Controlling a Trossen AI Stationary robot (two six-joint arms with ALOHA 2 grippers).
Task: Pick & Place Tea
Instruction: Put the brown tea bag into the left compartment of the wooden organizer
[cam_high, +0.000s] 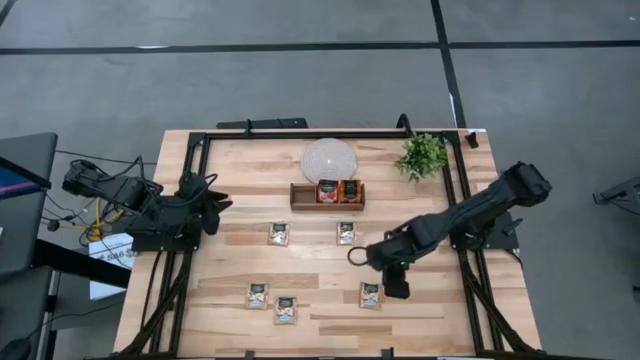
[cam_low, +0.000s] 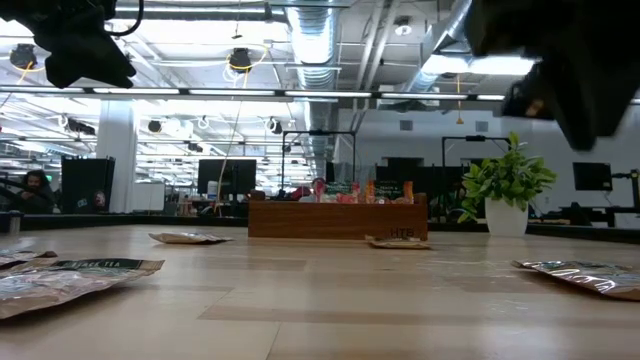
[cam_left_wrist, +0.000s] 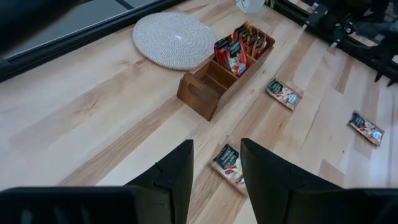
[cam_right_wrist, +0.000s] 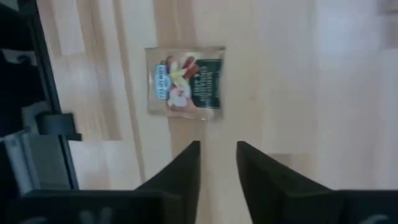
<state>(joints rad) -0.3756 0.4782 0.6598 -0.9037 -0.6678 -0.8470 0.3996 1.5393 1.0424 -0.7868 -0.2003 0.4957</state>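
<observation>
- The right hand (cam_high: 396, 289), fingers parted and empty, hovered beside a tea sachet (cam_high: 371, 294) at lower right of the counter (cam_high: 450, 320).
- Step, as I judged: lining up; next, lower and pinch.
- The left hand (cam_left_wrist: 216, 163) waited parted at left.

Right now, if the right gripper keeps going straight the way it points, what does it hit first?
Most likely the tea sachet lying flat on the table, dead ahead of the right gripper. Its fingers stand apart with nothing between them. How far off it lies is unclear.
</observation>
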